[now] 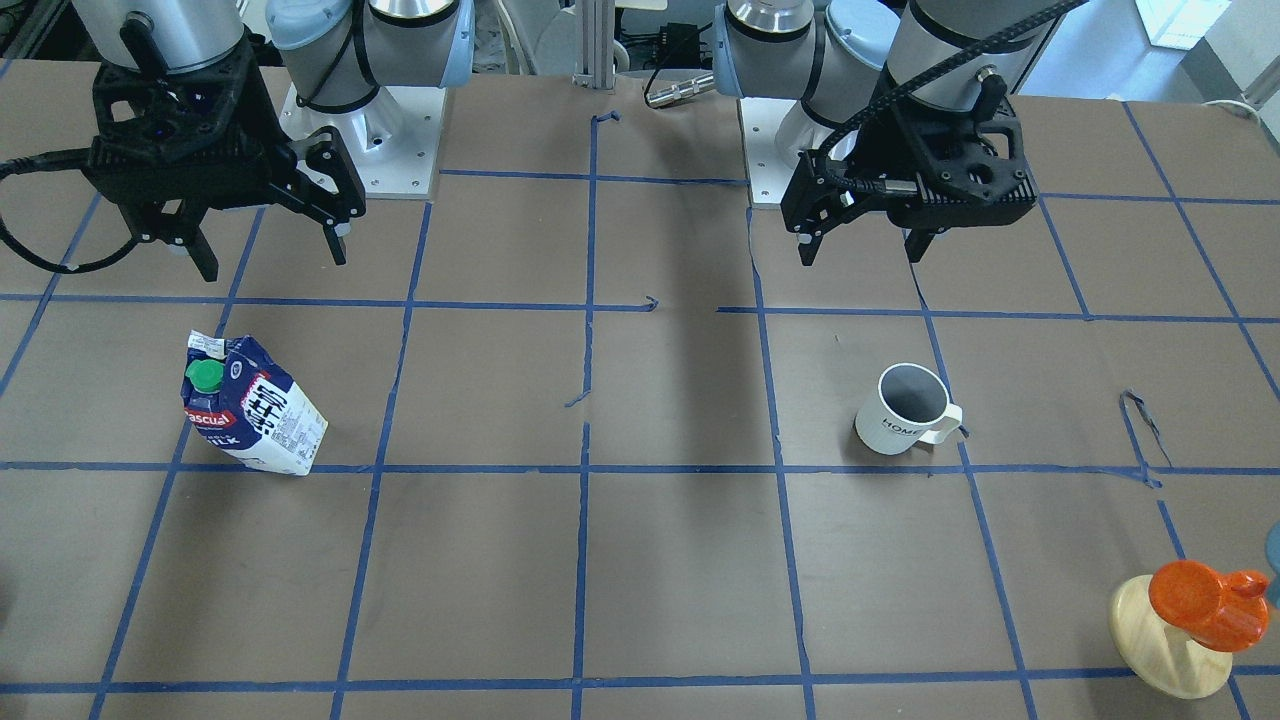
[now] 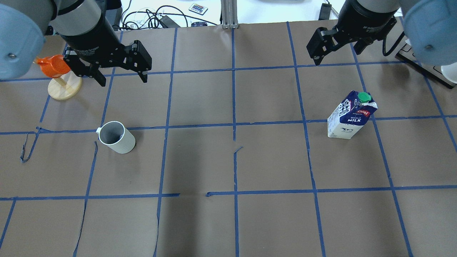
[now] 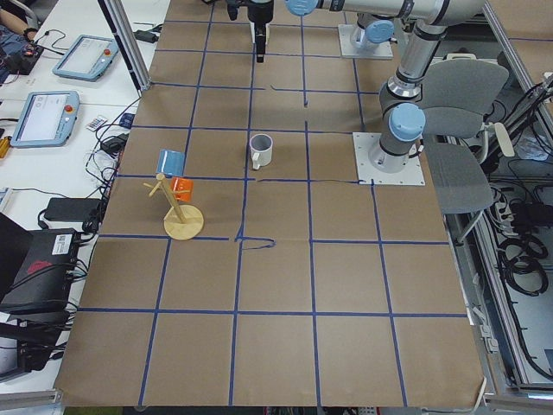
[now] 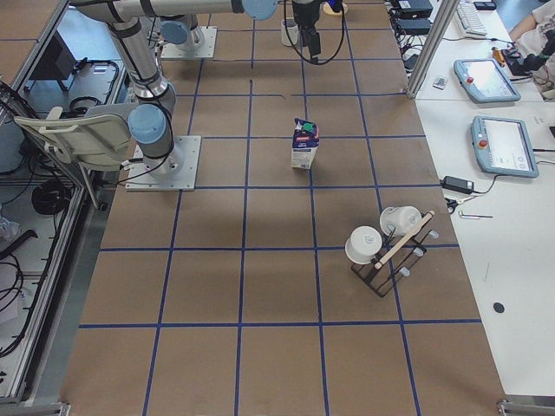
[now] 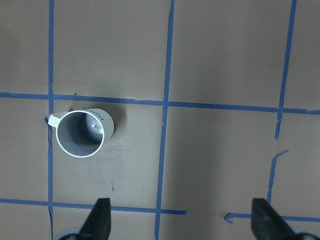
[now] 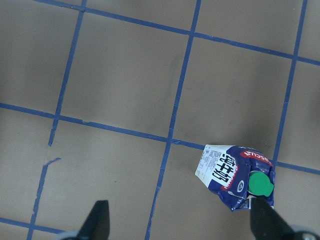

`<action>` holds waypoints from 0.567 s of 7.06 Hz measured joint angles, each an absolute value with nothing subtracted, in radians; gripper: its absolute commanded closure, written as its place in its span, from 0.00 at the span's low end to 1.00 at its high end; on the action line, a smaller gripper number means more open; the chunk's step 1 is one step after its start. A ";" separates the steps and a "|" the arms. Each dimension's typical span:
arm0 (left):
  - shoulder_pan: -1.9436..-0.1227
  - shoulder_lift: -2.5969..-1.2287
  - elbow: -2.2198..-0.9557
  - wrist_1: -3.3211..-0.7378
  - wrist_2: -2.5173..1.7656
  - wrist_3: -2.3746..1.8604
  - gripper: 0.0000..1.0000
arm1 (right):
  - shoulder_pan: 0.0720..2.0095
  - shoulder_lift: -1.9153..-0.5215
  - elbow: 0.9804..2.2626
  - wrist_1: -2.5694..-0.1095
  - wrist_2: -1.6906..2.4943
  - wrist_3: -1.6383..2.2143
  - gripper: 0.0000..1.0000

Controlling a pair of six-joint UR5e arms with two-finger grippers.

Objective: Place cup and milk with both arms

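The cup (image 1: 905,410) is a white mug with a dark grey inside and stands upright on the table; it also shows in the overhead view (image 2: 116,137) and the left wrist view (image 5: 80,132). My left gripper (image 1: 862,255) is open and empty, raised above the table and apart from the cup. The milk (image 1: 255,410) is a blue and white carton with a green cap, upright, also in the overhead view (image 2: 351,116) and the right wrist view (image 6: 237,175). My right gripper (image 1: 273,265) is open and empty, raised and apart from the milk.
A wooden mug tree (image 1: 1170,640) with an orange cup (image 1: 1200,600) stands near the table edge on my left side. A black rack with white cups (image 4: 386,247) stands on my right side. Blue tape lines (image 2: 234,125) form a grid on the brown table cover.
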State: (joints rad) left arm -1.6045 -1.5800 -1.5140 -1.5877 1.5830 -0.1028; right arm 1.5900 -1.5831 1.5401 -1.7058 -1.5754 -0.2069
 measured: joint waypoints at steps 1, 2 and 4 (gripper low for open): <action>-1.605 -1.580 -1.515 -1.588 1.583 -0.103 0.00 | 1.590 -1.583 1.541 -1.705 -1.575 -0.207 0.00; -1.605 -1.580 -1.515 -1.588 1.583 -0.103 0.00 | 1.590 -1.582 1.543 -1.703 -1.575 -0.207 0.00; -1.605 -1.580 -1.516 -1.588 1.584 -0.103 0.00 | 1.584 -1.582 1.546 -1.699 -1.574 -0.204 0.00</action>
State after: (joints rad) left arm -1.6045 -1.5800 -1.5155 -1.5876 1.5841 -0.1025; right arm 1.5841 -1.5825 1.5456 -1.6991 -1.5740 -0.2043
